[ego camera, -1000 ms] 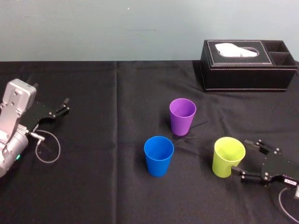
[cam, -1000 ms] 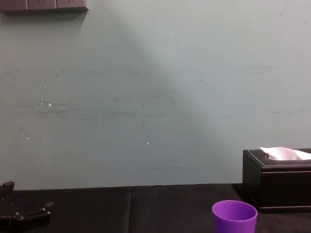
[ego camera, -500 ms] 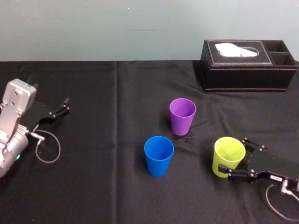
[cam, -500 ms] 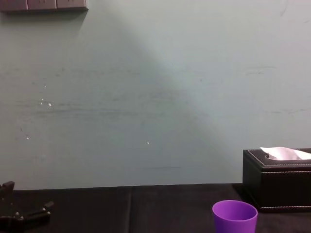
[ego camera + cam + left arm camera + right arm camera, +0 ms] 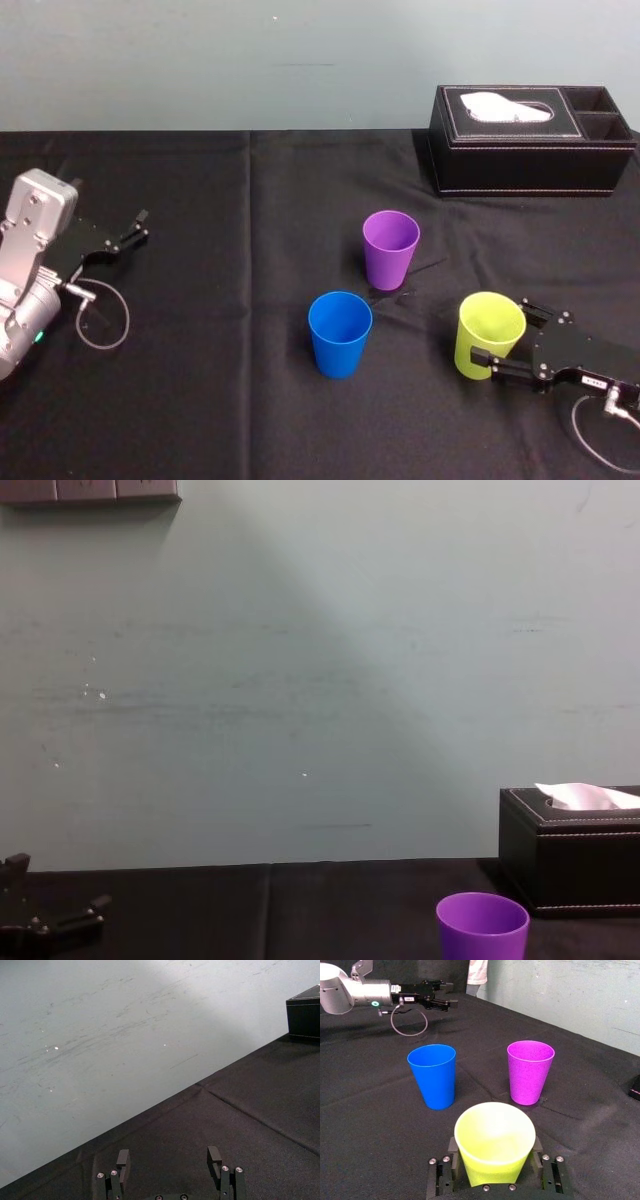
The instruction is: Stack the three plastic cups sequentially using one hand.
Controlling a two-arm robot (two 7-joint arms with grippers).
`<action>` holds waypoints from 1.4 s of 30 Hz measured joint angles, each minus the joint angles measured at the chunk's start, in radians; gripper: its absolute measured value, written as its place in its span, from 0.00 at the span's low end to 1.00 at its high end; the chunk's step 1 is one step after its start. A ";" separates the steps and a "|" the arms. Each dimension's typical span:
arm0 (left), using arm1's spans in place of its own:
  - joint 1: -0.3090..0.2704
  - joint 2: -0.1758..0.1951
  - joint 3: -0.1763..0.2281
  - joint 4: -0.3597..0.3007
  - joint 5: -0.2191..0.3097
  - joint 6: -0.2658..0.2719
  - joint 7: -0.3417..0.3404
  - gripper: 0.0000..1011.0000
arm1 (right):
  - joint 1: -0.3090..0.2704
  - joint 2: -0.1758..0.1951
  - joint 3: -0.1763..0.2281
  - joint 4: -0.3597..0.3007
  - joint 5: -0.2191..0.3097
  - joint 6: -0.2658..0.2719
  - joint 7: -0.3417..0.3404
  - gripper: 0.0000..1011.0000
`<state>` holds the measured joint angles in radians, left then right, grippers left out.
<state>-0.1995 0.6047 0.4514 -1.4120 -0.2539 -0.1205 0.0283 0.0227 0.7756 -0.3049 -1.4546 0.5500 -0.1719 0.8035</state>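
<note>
Three plastic cups stand upright on the black cloth. The purple cup (image 5: 390,250) (image 5: 530,1072) (image 5: 482,928) is farthest back, the blue cup (image 5: 340,335) (image 5: 435,1077) is nearer and to its left, and the yellow-green cup (image 5: 490,335) (image 5: 495,1135) is at the near right. My right gripper (image 5: 502,331) (image 5: 495,1146) reaches in low from the right, one finger pressed on each side of the yellow-green cup. My left gripper (image 5: 135,228) (image 5: 170,1157) is parked at the far left, open with nothing between its fingers.
A black tissue box (image 5: 530,140) (image 5: 570,850) sits at the back right, behind the purple cup. A cable loop (image 5: 100,320) lies by the left arm. Bare black cloth (image 5: 220,400) stretches between the left arm and the blue cup.
My right gripper has slid left around the yellow-green cup and its fingers have narrowed onto the cup's sides. The left arm and the other two cups have not moved.
</note>
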 joint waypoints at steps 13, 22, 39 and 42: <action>0.000 0.000 0.000 0.000 0.000 0.000 0.000 1.00 | -0.002 0.001 0.002 -0.002 0.001 -0.001 0.000 0.73; 0.000 0.000 0.000 0.000 0.000 0.000 0.000 1.00 | -0.003 0.002 0.003 -0.002 0.001 -0.001 0.000 0.73; 0.000 0.000 0.000 0.000 0.000 0.000 0.000 1.00 | -0.115 0.082 0.096 -0.226 0.057 0.092 -0.130 0.73; 0.000 0.000 0.000 0.000 0.000 0.000 0.000 1.00 | -0.135 0.110 0.117 -0.298 0.055 0.163 -0.182 0.73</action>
<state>-0.1995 0.6047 0.4514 -1.4120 -0.2539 -0.1205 0.0283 -0.1123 0.8861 -0.1880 -1.7531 0.6050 -0.0087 0.6217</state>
